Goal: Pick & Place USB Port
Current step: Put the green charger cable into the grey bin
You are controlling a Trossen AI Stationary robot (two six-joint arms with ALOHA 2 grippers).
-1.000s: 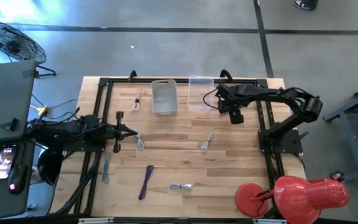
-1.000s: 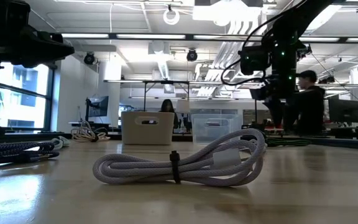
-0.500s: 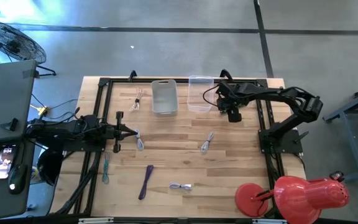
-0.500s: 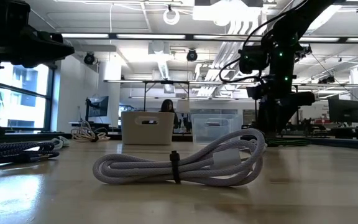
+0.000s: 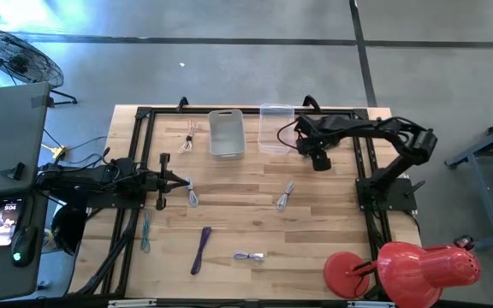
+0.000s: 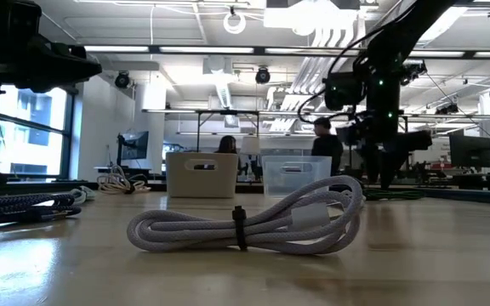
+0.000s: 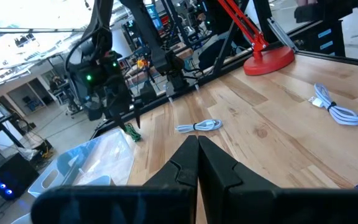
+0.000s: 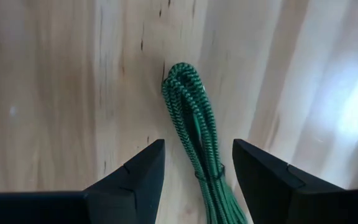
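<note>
My right gripper [image 5: 318,159] hangs above the table just right of the clear bin [image 5: 275,128], pointing down. A green braided cable bundle [image 8: 188,106] runs between its fingers, and the looped end [image 7: 132,132] lies on the table below the gripper. My left gripper [image 7: 197,142] is shut and touches nothing; it waits raised at the table's left side [image 5: 175,181]. A grey bin [image 5: 226,133] stands left of the clear one. A white tied cable [image 6: 245,225] lies near the table's near edge. My right gripper is part open over the green cable bundle, at the tied part [image 8: 207,173], coming from above and pointing down. Several strands sit together in the bundle. The bundle lies flat, its looped end [image 8: 182,70] below the fingertips on the wood.
Loose cables lie on the wood: beige [image 5: 191,135], grey-blue [image 5: 193,196], grey [image 5: 285,195], teal [image 5: 145,231], purple [image 5: 201,248], white [image 5: 248,256]. A red lamp [image 5: 400,267] stands at the near right corner. A black frame [image 5: 144,115] rims the table. People show beyond it.
My right gripper has moved a little toward the table's left and far edge, closer to the clear bin. A person in the room behind has walked across the low view.
</note>
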